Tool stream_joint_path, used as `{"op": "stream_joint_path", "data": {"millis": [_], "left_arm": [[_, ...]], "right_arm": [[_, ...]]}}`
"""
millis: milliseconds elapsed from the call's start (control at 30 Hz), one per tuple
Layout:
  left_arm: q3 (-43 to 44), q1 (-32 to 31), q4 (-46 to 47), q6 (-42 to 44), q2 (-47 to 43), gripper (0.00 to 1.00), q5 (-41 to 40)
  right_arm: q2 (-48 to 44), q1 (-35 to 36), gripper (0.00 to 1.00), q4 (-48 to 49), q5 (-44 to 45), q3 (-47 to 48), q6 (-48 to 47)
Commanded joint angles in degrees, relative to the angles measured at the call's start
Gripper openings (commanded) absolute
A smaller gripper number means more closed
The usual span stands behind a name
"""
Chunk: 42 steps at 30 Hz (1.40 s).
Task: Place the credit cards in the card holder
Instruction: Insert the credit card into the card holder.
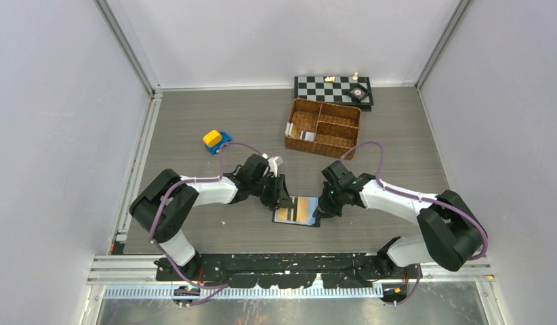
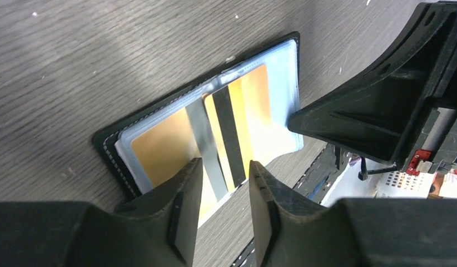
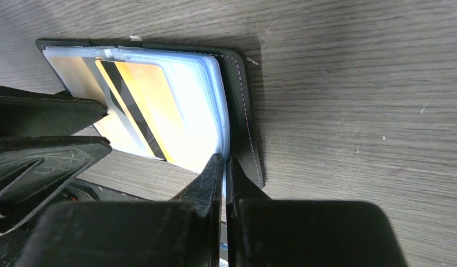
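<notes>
right hand (image 3: 223, 162): pinching card holder (image 3: 243, 111) sleeve edge | left hand (image 2: 223, 165): parted, tan card (image 2: 251, 103) at fingertips

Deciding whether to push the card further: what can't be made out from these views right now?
- Left wrist: near end of the striped orange card, hidden behind the left gripper; seated depth unclear.
- Right wrist: near edge of the card holder, hidden behind the right gripper, shut on its sleeve.
- Top: pale items in the basket, too small to identify.
</notes>
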Motion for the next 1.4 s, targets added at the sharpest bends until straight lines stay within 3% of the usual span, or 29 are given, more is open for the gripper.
{"op": "stream_joint_path", "data": {"millis": [0,100,300,400,733,1367], "left_arm": [[1.4,0.0,-4.6,2.8,-2.5,0.40,-2.5],[1.2,0.0,-3.7,2.5,-1.5,0.41,-1.4],[0.8,-0.2,-0.9,1.1,0.2,0.41,0.1],[0.7,-0.3,-1.0,1.1,0.2,0.41,-0.2],[1.0,-1.0,-0.7,0.8,1.0,0.39,-0.2],[2.9,-3.9,-0.8,0.7,3.7,0.37,-0.1]], "right_arm": [[-1.7,0.2,0.01,-1.5,1.9,1.5,-0.9],[-1.7,0.2,0.04,-1.1,1.7,1.4,-0.7],[-2.4,0.2,0.23,-1.5,2.0,1.5,-0.4],[-3.2,0.2,0.26,-2.2,2.7,1.4,-0.1],[-3.8,0.2,0.18,-1.8,2.6,0.5,0.1],[-1.6,0.4,0.13,-0.2,2.4,-1.8,0.5]]}}
